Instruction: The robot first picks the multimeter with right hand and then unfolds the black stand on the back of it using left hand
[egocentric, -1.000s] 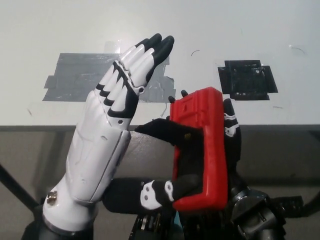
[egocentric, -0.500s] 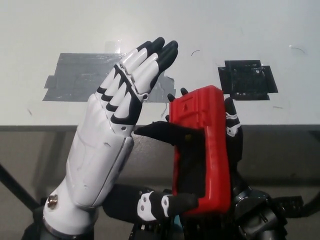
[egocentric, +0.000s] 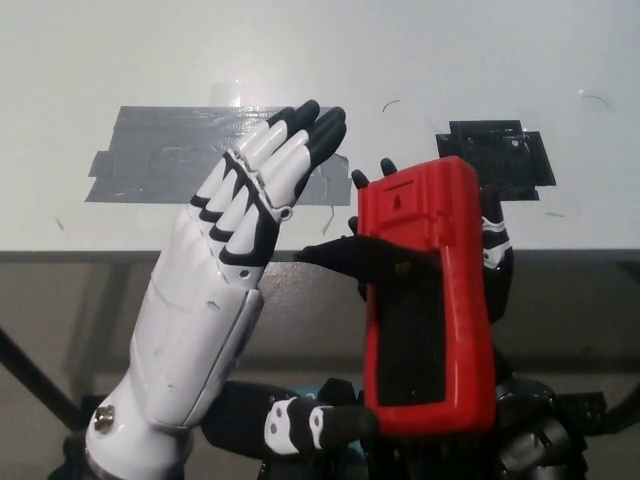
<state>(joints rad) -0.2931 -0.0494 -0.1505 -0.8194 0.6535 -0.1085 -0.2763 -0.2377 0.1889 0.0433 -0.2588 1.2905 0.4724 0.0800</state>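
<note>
I've got the red multimeter clamped back-up in my black right hand off the table edge, black stand swung out, and my flat, spread, empty white left hand could knock it shut sideways.

Red plastic-cased rectangular multimeter, held upright off the white table, back side facing the camera, long axis near vertical with the top tipped slightly left. Dark recessed panel down the middle of the back. Thin black plastic stand swung out from the upper back, pointing left; hinge possibly near mid-height, hard to confirm.
</note>
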